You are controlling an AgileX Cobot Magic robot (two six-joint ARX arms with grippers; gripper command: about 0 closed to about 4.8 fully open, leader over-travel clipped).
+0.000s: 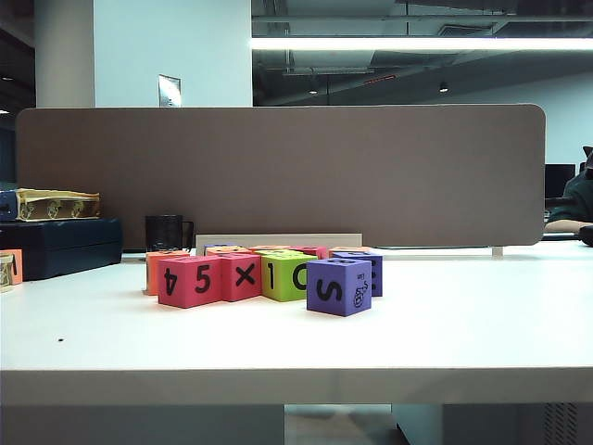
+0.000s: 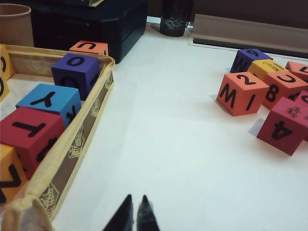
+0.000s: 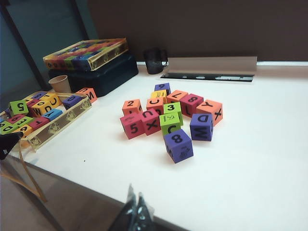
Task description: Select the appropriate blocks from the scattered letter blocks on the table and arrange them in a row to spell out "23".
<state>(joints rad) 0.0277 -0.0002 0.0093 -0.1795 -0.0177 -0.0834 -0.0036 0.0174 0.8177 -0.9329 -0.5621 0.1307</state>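
The scattered letter blocks (image 3: 168, 118) lie in a cluster mid-table (image 3: 250, 168). Among them, an orange cube (image 3: 131, 106) with "2" on top sits at the cluster's near-left, also seen as the orange cube (image 2: 240, 94) with "M" and "I" sides. A lime-green cube (image 3: 172, 108) shows "3" on top, just behind another lime-green one. In the exterior view a lime-green cube (image 1: 287, 276) stands in the front row. My left gripper (image 2: 135, 199) is shut and empty over bare table beside a tray. My right gripper (image 3: 134, 195) is shut and empty above the table's front edge. Neither appears in the exterior view.
A yellow-rimmed tray (image 2: 96, 110) of more cubes lies at the left. Behind it are a dark case (image 3: 96, 74) topped by a colourful box, a paper cup (image 3: 60, 83) and a black mug (image 3: 153, 60). A grey partition (image 1: 278, 176) backs the table.
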